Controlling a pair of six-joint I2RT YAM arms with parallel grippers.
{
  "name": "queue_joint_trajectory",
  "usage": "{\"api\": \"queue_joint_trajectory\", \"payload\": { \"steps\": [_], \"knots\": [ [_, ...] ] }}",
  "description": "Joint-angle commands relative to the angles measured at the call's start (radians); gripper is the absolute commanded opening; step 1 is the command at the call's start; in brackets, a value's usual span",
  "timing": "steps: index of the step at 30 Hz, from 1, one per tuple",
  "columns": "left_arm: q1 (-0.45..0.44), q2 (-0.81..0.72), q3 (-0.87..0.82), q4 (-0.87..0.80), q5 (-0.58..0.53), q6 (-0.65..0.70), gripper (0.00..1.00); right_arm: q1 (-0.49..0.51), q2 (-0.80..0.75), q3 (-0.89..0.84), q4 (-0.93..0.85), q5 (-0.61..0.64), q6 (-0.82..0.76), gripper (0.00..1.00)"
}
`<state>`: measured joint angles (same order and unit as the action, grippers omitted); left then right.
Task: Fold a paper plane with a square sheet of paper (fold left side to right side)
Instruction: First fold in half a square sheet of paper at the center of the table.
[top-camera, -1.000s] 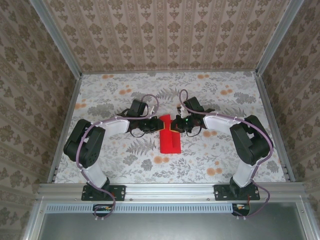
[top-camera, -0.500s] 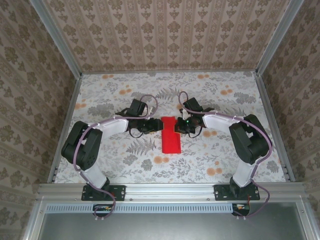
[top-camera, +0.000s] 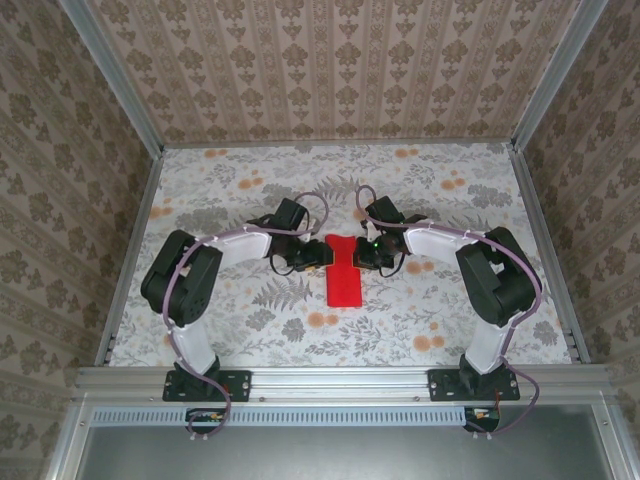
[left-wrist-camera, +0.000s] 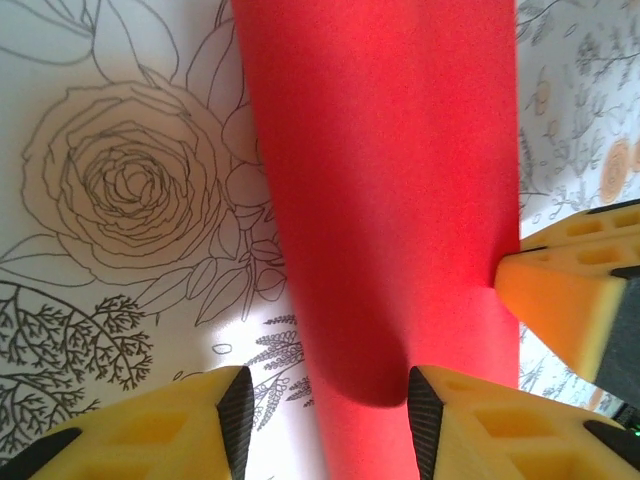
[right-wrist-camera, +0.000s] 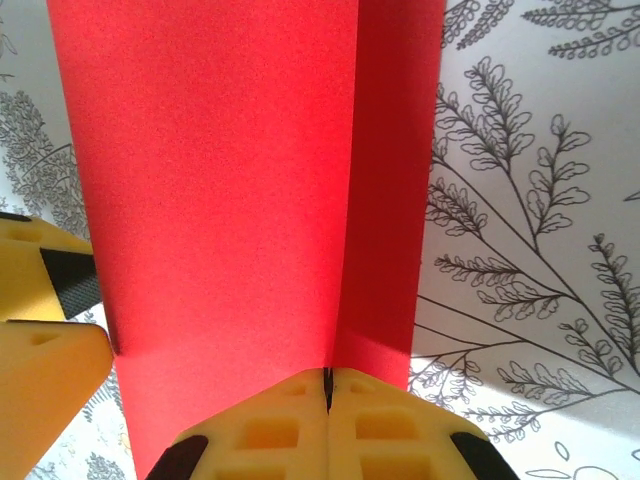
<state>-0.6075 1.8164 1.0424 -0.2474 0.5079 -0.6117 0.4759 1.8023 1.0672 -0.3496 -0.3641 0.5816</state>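
The top external camera sits high above and behind the arm bases, tilted down over the whole floral desk. The folded red paper lies small near the middle of that view. The left wrist camera hangs very near the paper's left edge, looking past the left gripper across the sheet. The right wrist camera, just as close, looks from the paper's right edge past the right gripper. Both wrist views share the paper, and each catches the other arm's yellow jaws beyond it.
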Motion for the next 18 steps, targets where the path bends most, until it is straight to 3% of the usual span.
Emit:
{"api": "queue_joint_trajectory", "payload": {
  "steps": [1,11,18],
  "knots": [
    [-0.016,0.027,0.042,-0.051,-0.025,0.024,0.46,0.005,0.019,0.023,-0.048,0.035,-0.019,0.03],
    [-0.039,0.069,0.067,-0.095,-0.055,0.036,0.43,0.004,0.019,0.019,-0.057,0.051,-0.028,0.09],
    [-0.052,0.087,0.082,-0.12,-0.07,0.05,0.42,-0.013,-0.06,-0.011,-0.053,0.14,-0.039,0.27]
  ]
}}
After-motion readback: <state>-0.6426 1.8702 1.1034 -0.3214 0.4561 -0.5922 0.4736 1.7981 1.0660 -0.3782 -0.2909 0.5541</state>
